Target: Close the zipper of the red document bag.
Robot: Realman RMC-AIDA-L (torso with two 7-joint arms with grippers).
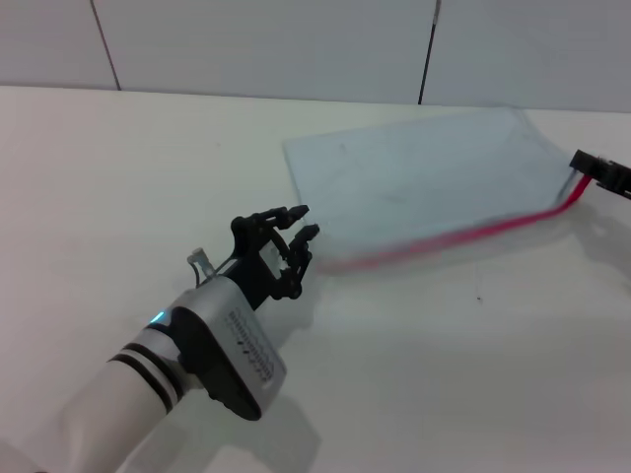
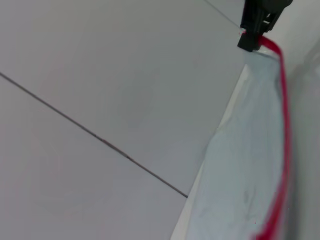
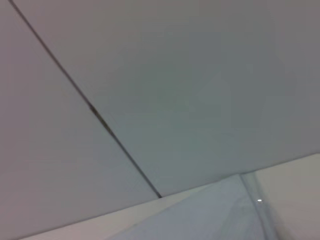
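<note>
The red document bag (image 1: 424, 172) lies flat on the white table, a pale translucent pouch. Its zipper (image 1: 463, 235) is a red strip along the long edge nearest me, curving upward at its right end. There my right gripper (image 1: 592, 169) pinches the strip's end and holds it slightly off the table. The left wrist view shows the same grip, with the right gripper (image 2: 252, 40) closed on the top of the zipper (image 2: 286, 130) beside the bag (image 2: 245, 170). My left gripper (image 1: 303, 224) hovers open just left of the bag's near left corner, holding nothing.
The white table (image 1: 118, 177) stretches to the left and in front of the bag. A pale panelled wall (image 1: 256, 44) with dark seams rises right behind the table's far edge. The right wrist view shows that wall and a corner of the bag (image 3: 220, 215).
</note>
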